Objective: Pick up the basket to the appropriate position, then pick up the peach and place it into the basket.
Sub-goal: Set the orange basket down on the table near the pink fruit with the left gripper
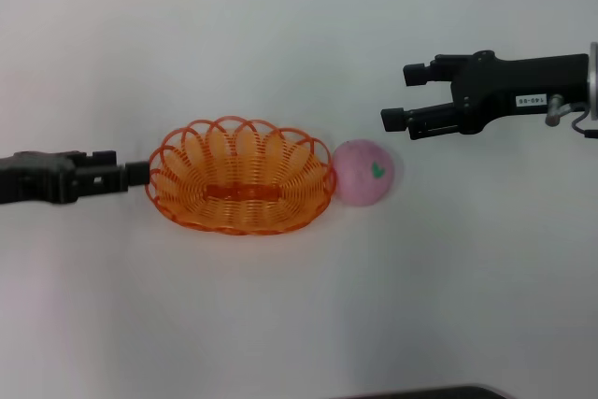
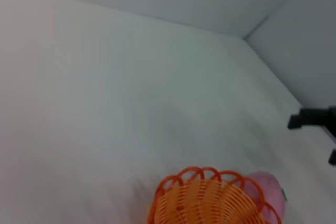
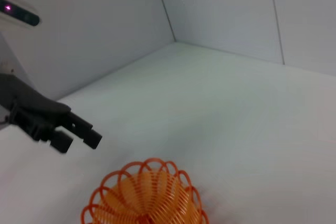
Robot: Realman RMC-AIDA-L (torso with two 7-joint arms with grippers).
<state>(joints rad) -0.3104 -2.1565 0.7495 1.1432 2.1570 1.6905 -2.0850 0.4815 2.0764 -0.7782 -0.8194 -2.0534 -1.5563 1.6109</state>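
Looks like the basket step is on: the left gripper [image 1: 140, 175] sits at the basket [image 1: 241, 178]'s left end, but it's open, not clenched on the rim. The basket lies mid-table [image 1: 280, 35], long axis left-right, opening up. The peach [image 1: 363, 172] touches its right end, leaf mark up. The right gripper [image 1: 400, 96] hangs spread open just beyond the peach; next it needs to come down over it.

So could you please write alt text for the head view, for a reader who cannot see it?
An orange wire basket sits on a white table with a pink peach touching its right end. The left hand is at its left rim; the open right hand hovers beyond the peach.
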